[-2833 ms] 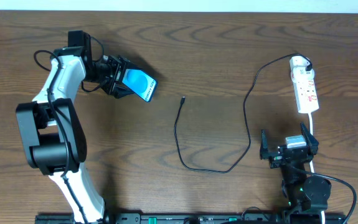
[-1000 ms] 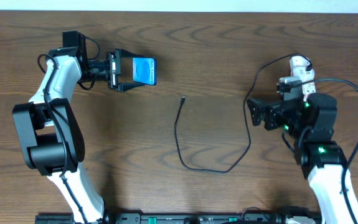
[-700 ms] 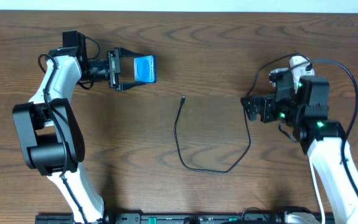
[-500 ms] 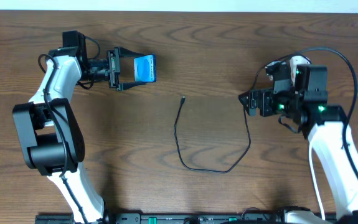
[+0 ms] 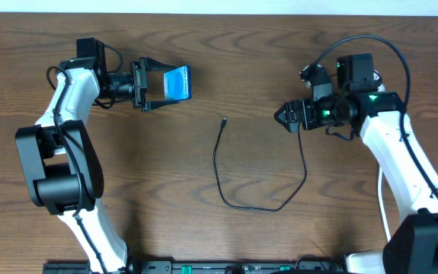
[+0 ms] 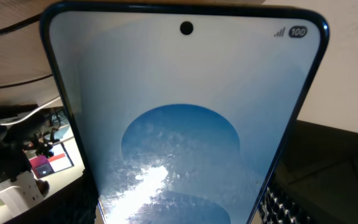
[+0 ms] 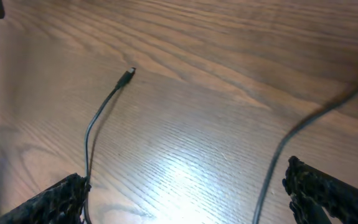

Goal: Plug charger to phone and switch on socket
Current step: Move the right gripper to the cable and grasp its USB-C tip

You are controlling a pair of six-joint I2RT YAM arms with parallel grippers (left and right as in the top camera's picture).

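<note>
The thin black charger cable's plug tip (image 5: 225, 119) lay on the wooden bench (image 5: 203, 228) left of the open, empty right tool (image 5: 286, 116), pointing away from the robot. The left tool (image 5: 167, 84), about equally near, gripped the slim blue-screened phone (image 5: 177, 82).

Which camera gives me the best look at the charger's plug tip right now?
Right wrist: the plug tip lies close and unobstructed on the table. Overhead shows part of the charger, tip tiny. Left wrist shows mostly the phone.
</note>
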